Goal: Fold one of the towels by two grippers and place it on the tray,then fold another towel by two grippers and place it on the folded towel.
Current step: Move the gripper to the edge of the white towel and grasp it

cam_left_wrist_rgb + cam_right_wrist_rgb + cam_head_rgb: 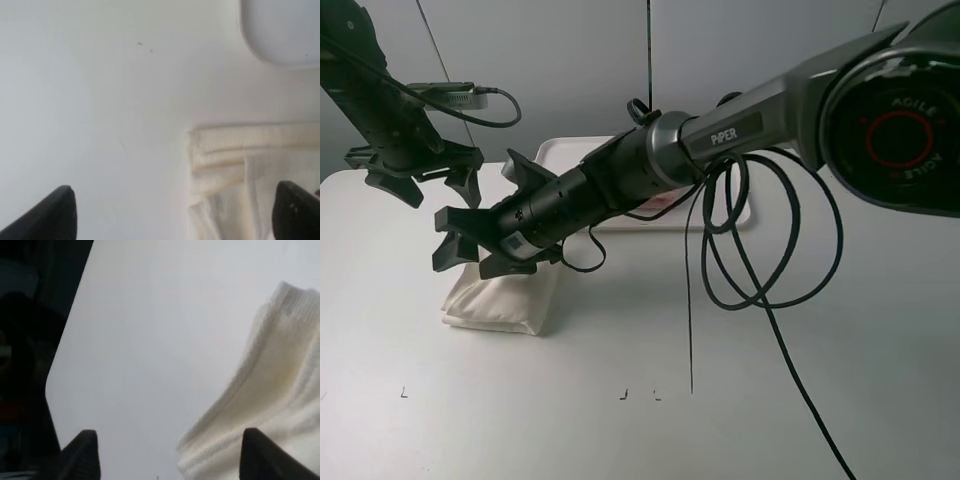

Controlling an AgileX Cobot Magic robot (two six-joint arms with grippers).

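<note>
Both tools are hanging open, left tool (430, 178) wide, right tool (480, 243) partly, gripping nothing. Cream towel (505, 298) is lying folded on the counter (620, 420), looking soft and light; pinching its layered edge seems best.

towel (500, 298): cream cloth, ribbed weave, soft and matt
table (620, 420): smooth white top, matt
tray (740, 212): smooth white plastic, slight sheen
right gripper (470, 245): black plastic, matt
cable (760, 260): black, glossy rubbery sheath
</note>
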